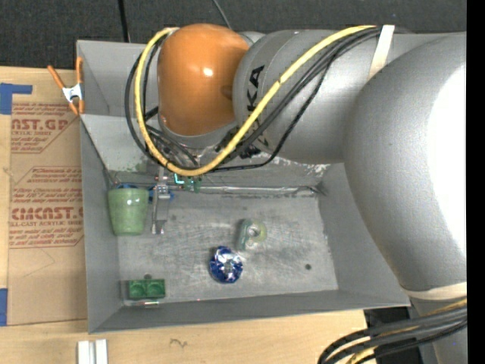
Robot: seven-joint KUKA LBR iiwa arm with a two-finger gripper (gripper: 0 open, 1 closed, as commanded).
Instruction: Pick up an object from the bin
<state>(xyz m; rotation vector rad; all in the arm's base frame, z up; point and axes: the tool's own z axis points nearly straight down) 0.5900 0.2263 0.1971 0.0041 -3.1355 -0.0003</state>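
Observation:
My gripper hangs low at the bin's back left, under the orange-domed wrist. Just to its left, touching or nearly touching it, stands a pale green translucent cup, upright against the left wall. To the right of the gripper, a small clear and yellowish ring-shaped piece lies on the floor. In front of that piece rests a blue and white patterned ball.
A green two-stud brick lies in the front left corner. The big grey arm covers the bin's right side and back wall.

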